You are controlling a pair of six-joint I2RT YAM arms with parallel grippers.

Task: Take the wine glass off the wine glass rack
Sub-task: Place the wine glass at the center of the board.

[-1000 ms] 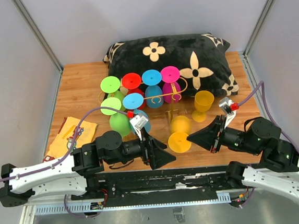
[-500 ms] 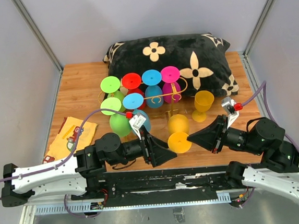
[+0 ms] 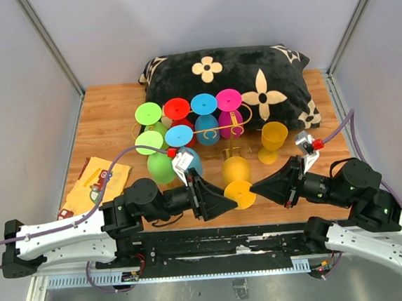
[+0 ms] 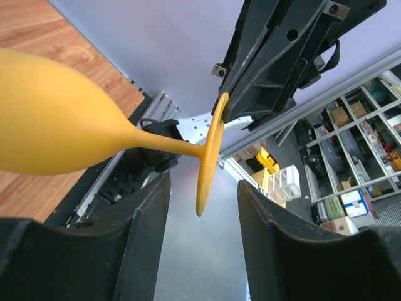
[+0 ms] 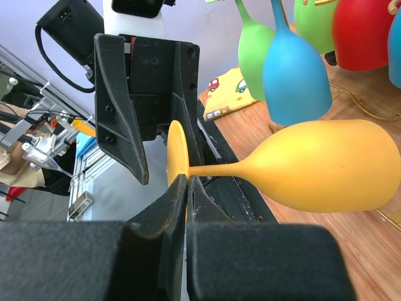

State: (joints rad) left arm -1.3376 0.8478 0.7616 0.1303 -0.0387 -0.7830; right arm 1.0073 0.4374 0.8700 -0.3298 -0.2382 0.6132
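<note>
Tabletop: pale wood tabletop [image 3: 107,123] between grey wall panels, with a black flower-print pillow [image 3: 180,75] across the back.
Rack: the wine glass rack [image 3: 217,129], thin gold wire with scrolls, stands just in front of the pillow. Green, red, blue and magenta hanging glasses [image 3: 203,104] fill it, feet up.
Wine glass: a yellow wine glass [image 3: 236,170] is off the rack, held on its side over the front of the tabletop. Its bowl points toward the rack and its foot toward the near edge. The bowl is clear of the wood.
Right hand: the right hand [image 3: 255,186] reaches in from the right, pinched fully closed on the rim of the foot.
Left hand: the left hand [image 3: 230,203] reaches in from the left, partly spread and gripping nothing.
Glass to left hand: the rim of the foot sits between its two fingers [image 4: 141,238], with a gap on either side.
Also there: a second yellow glass [image 3: 273,140] stands upright to the right of the rack, and a yellow picture card [image 3: 95,182] lies at the left.
</note>
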